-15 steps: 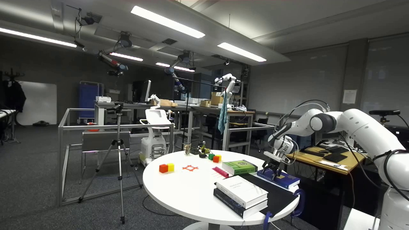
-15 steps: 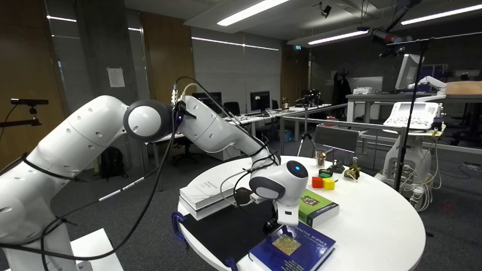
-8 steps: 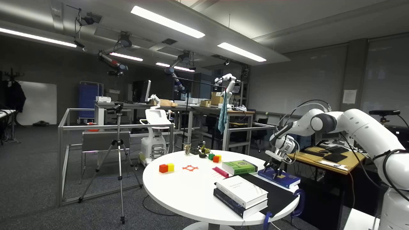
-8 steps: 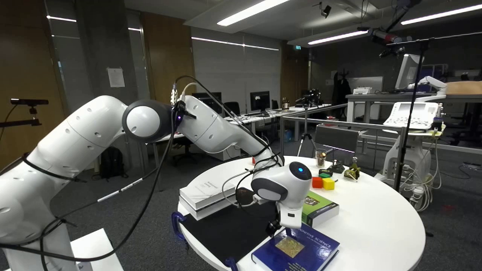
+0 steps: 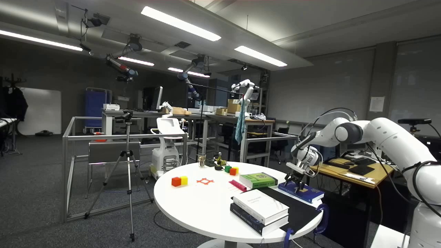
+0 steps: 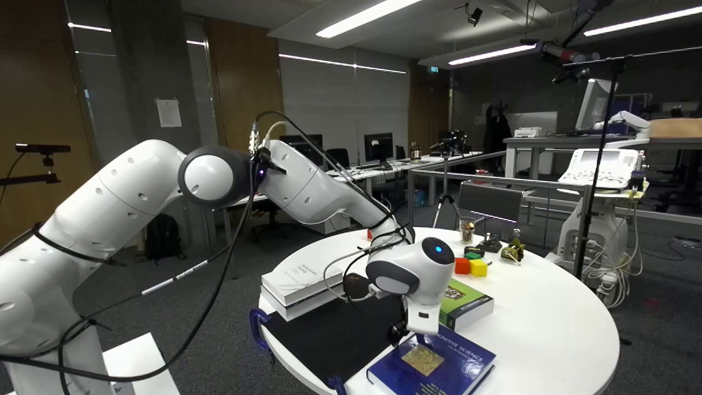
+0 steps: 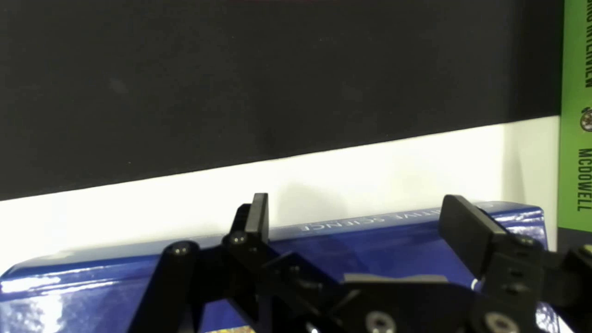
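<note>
My gripper is open, with its two fingers wide apart and nothing between the pads. It points down over the spine side of a blue book lettered "Cognitive Science", which lies flat on the white table. In both exterior views the gripper is right at the blue book's cover. I cannot tell whether the fingertips press on it. A black mat lies beyond the spine, with a white strip of table between. A green book lies at the right of the wrist view.
A white book lies on a dark book at the mat's far side. Blue clamps grip the table edge. Cubes, a pink roll, a red frame and a glass stand farther off.
From one second to half a second ago, my gripper and the blue book shifted slightly together, away from the black mat. Since then almost nothing has moved.
</note>
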`<state>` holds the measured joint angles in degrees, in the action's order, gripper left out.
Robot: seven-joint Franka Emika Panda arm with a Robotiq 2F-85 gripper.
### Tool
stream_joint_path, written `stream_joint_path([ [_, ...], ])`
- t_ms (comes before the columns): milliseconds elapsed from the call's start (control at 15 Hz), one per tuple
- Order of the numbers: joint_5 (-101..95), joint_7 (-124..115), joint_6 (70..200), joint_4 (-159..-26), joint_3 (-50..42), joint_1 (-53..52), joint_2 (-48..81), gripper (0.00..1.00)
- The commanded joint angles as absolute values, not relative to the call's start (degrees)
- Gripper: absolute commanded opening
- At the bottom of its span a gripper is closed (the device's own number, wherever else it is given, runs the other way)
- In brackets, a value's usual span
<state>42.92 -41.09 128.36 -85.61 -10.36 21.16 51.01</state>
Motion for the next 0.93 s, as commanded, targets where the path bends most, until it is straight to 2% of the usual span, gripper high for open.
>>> stream_joint_path([
  [0,41.86,-42.15,125.17,-83.26,-10.67,21.57,52.15,1.0],
  [533,38.89,-42.73,117.42,-81.49,-11.18,21.55,53.26,1.0],
  [867,39.89,-44.16,121.49,-80.21,-11.53,21.46,54.85,1.0],
])
